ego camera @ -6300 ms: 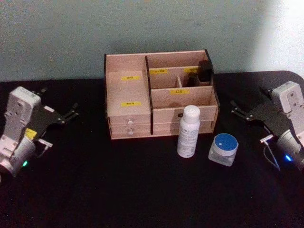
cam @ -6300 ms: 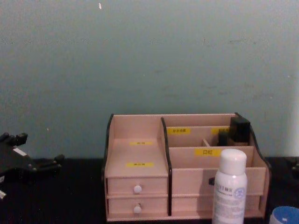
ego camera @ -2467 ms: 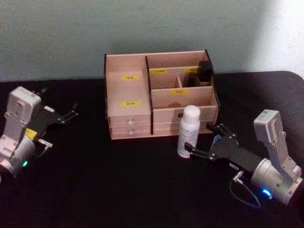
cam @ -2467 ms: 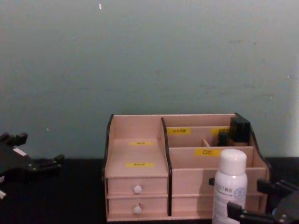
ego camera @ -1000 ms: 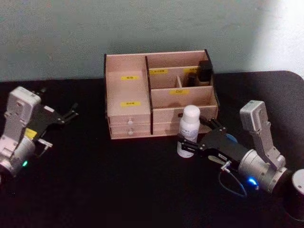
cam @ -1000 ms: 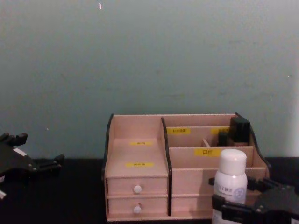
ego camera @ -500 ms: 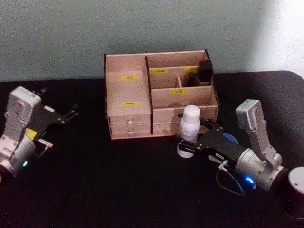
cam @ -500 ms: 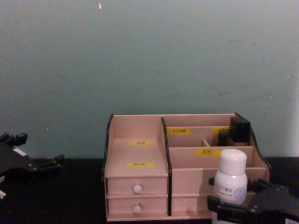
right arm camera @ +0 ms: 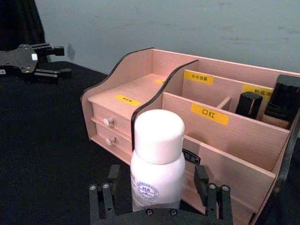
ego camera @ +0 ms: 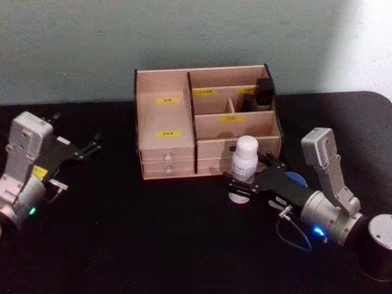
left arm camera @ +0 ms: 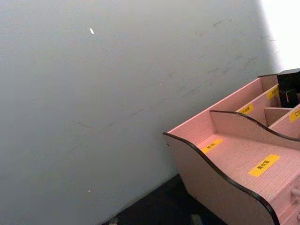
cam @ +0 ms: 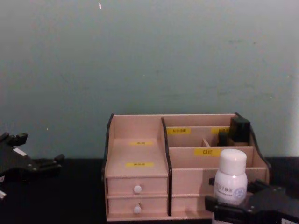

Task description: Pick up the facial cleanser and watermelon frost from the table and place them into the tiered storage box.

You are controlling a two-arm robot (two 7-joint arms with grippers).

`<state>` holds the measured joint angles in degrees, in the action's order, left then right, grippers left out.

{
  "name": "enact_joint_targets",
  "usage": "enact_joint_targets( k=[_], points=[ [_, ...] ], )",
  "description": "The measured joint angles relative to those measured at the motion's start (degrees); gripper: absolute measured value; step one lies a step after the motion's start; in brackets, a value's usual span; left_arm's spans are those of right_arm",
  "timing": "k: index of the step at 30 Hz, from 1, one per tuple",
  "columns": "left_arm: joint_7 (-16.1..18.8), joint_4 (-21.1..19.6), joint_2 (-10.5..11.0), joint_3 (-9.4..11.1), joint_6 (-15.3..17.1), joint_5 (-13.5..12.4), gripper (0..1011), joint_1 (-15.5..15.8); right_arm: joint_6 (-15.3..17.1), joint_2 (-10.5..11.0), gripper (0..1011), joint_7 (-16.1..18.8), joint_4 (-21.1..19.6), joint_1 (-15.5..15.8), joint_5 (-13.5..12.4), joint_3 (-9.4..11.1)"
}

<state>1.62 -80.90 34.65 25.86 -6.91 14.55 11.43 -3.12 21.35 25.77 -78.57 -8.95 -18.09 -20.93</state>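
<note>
Got right gripper (ego camera: 248, 177) low on the tabletop (ego camera: 153, 239), just in front of the tiered storage box (ego camera: 165, 131), right half. Jaws spread, one each side of the facial cleanser (ego camera: 245, 160), down at its lower body. Narrow gaps either side in right wrist view, so not clamped, though contact is hard to judge from the head view.

Position of facial cleanser: upright, white cap up, standing on the tabletop just in front of the box's right front wall, outside every compartment.

Position of watermelon frost (ego camera: 297, 179): just off the box's right front corner, beside the cleanser, mostly hidden behind the right gripper body. Sliver of blue lid showing. Also outside the box.

Parked: left gripper (ego camera: 84, 147), well off the box's left side, jaws apart.

Box contents: dark cosmetic containers (ego camera: 263, 93) standing in the back right compartment. Compartment walls marked with yellow labels (ego camera: 168, 133). Two drawers (ego camera: 165, 164) at the box's left front, white knobs (ego camera: 166, 158), both shut.
</note>
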Motion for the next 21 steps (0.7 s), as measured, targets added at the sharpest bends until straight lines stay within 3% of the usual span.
enact_joint_targets(
  k=[18, 21],
  points=[
    [0.0, 0.0, 0.0, 0.0, 0.0, 0.0, 1001, 0.0, -0.05, 0.08, 1002, -0.11, -0.07, 0.04, -0.08, 0.01],
    [0.0, 0.0, 0.0, 0.0, 0.0, 0.0, 1001, 0.0, -0.06, 0.09, 942, -0.11, -0.1, 0.05, -0.08, 0.01]
  ],
)
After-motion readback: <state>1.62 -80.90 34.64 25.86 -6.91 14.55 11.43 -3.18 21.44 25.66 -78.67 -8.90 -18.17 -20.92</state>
